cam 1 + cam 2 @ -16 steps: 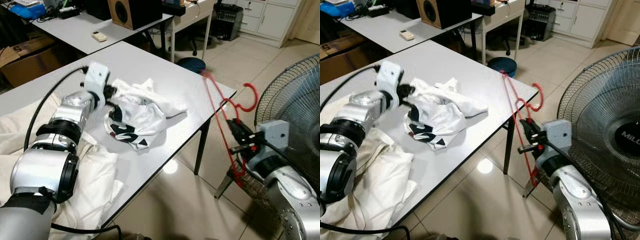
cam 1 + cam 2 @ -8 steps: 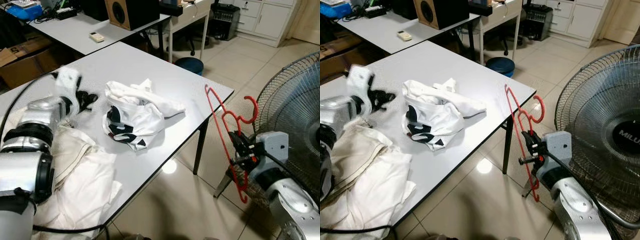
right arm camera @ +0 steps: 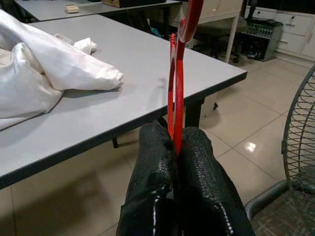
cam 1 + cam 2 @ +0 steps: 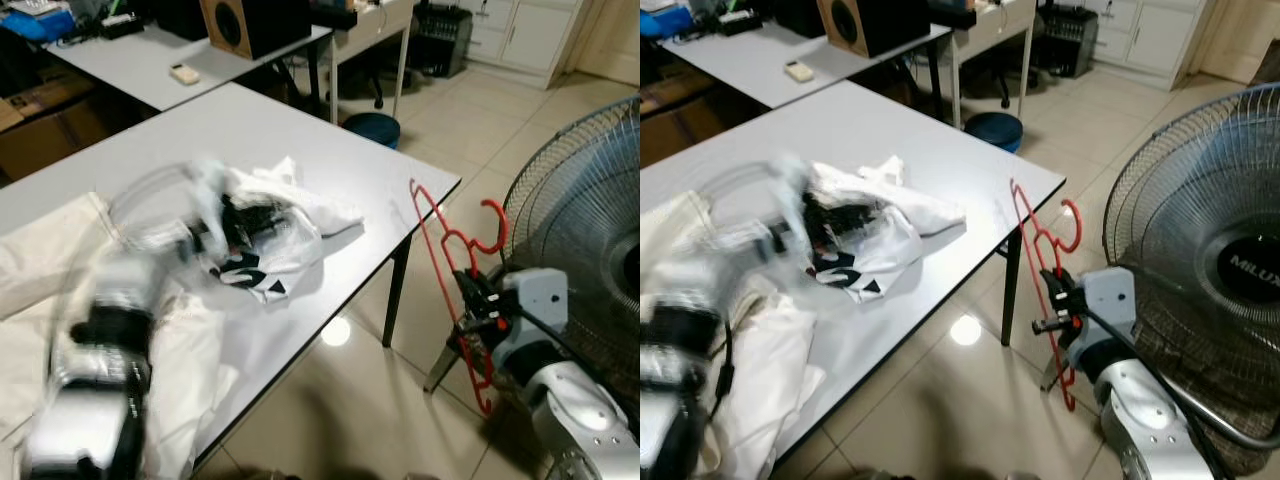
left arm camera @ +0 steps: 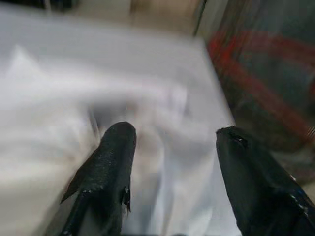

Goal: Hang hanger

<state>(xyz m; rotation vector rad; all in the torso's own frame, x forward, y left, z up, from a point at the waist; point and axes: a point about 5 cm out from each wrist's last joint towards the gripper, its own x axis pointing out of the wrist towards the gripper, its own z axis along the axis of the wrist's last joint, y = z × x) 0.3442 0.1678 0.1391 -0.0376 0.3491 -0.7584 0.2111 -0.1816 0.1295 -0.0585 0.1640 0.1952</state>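
A red wire hanger (image 3: 176, 88) stands upright off the table's right corner, beside the fan. My right gripper (image 4: 472, 300) is shut on its lower part, and the fingers (image 3: 197, 147) pinch the wire between them. A crumpled white garment with black print (image 4: 285, 240) lies on the grey table (image 4: 300, 130). My left arm is blurred with motion. Its gripper (image 4: 245, 215) is at the garment's left side, open, with both black fingers (image 5: 115, 147) spread just over the white cloth.
A large standing fan (image 4: 590, 200) is close behind the right arm. A big white cloth (image 4: 40, 260) covers the table's near left. A second table (image 4: 150, 60) with a speaker (image 4: 245, 20) stands behind, a blue stool (image 4: 370, 128) between them. Tiled floor lies right of the table.
My left gripper drew back from the garment to the left, then swung fast back onto it. The right gripper has kept the hanger almost still.
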